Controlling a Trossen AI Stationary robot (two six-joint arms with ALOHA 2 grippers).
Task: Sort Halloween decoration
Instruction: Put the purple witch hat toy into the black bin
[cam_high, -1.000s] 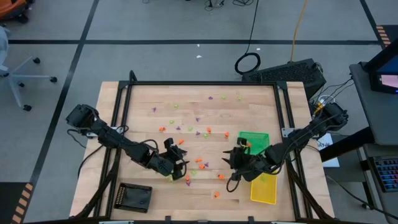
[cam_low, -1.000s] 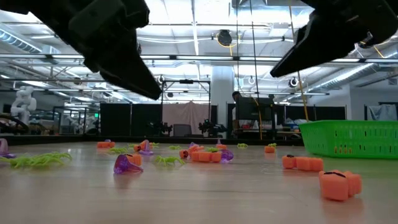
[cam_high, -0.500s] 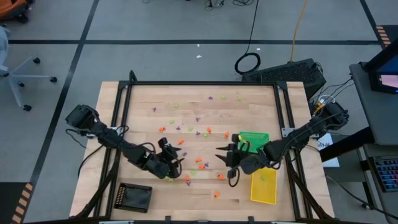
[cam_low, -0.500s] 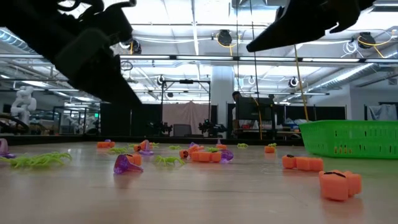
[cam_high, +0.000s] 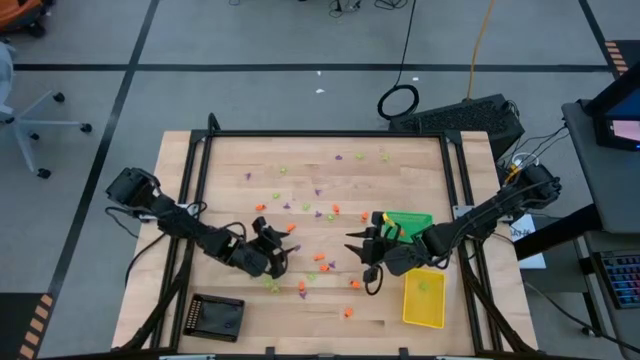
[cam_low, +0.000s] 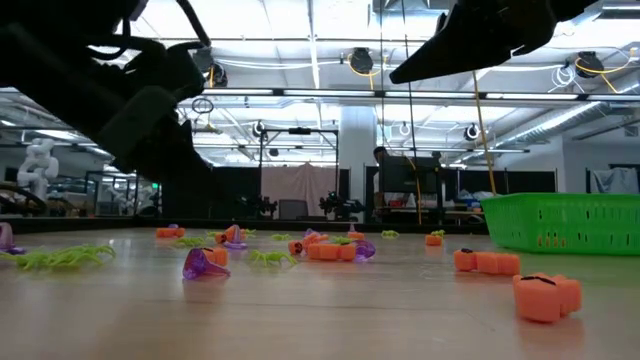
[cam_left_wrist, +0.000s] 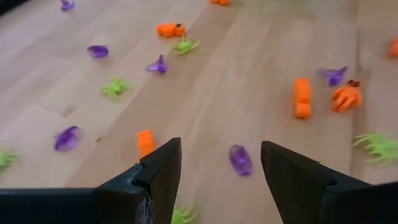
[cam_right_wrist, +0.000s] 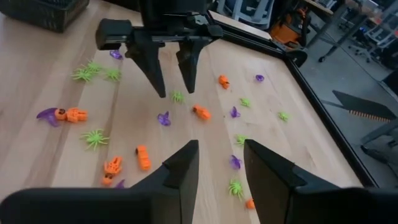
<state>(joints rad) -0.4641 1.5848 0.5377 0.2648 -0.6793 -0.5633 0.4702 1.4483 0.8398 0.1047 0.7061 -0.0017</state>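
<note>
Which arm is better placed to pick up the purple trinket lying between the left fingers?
Probably left: its open gripper hangs right over the purple trinket, framing it. The right gripper is farther off.

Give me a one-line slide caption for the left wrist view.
Open left gripper hovers over a wooden table strewn with small orange, purple and green trinkets.

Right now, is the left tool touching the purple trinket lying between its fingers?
Apart. The left wrist view shows the left tool open, with bare table on both sides of the purple trinket between its fingers.
</note>
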